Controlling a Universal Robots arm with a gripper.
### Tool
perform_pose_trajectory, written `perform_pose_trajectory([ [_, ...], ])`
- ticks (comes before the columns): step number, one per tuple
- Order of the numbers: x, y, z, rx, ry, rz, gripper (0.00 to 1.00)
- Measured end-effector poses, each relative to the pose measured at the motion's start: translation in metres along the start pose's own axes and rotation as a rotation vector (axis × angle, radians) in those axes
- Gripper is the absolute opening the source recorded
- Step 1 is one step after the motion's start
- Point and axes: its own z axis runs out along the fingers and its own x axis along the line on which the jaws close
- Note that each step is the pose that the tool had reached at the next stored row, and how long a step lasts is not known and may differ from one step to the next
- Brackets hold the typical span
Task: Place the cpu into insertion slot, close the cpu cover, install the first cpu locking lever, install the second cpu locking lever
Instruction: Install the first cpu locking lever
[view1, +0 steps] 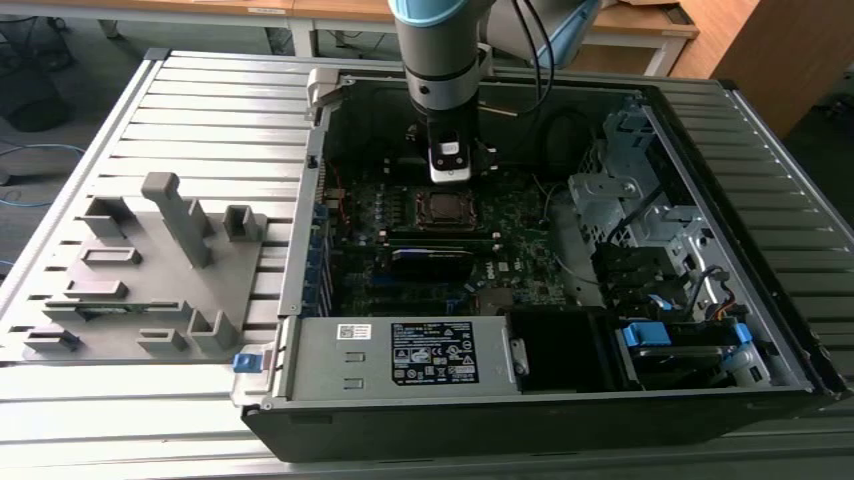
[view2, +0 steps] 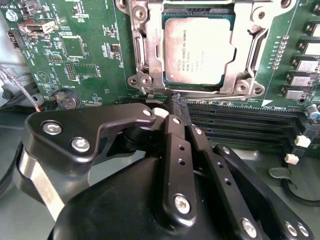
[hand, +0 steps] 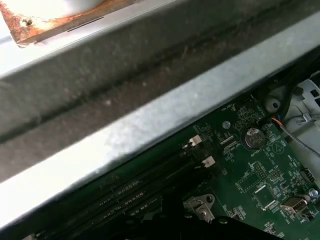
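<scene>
Now seated in insertion slot (view2: 198, 11) beneath lowered cpu cover (view2: 150, 50): cpu (view2: 199, 50), silver top showing through the cut-out; gripper (view2: 176, 102) fingers pressed together, tips just beside the cover's edge, near memory slots (view2: 240, 117).

The cpu (view2: 198, 50) lies in the insertion slot (view2: 197, 12) on the motherboard (view2: 75, 50).

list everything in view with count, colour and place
cpu: one, silver-grey, seated in the insertion slot
cpu cover: one, silvery, framing the cpu
motherboard: one, green, inside the computer case
memory slots: several, black, beside the cpu cover
computer case: one, black, open, on the table
fixture: one, grey, on the table, exterior view's left
arm: one, grey and blue, above the case
end effector: one, black, close to the cpu cover's edge
</scene>
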Motion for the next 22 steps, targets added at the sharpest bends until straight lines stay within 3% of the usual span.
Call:
perform_pose_trajectory([
  [15, 0.0009, 0.0025, -0.0026, -0.0029, 0.0015, 0.004, 0.11],
  [19, 0.0013, 0.0029, -0.0020, -0.0008, -0.0047, 0.028, 0.11],
  [22, 0.0014, 0.0029, -0.0016, 0.0023, -0.0127, 0.060, 0.11],
])
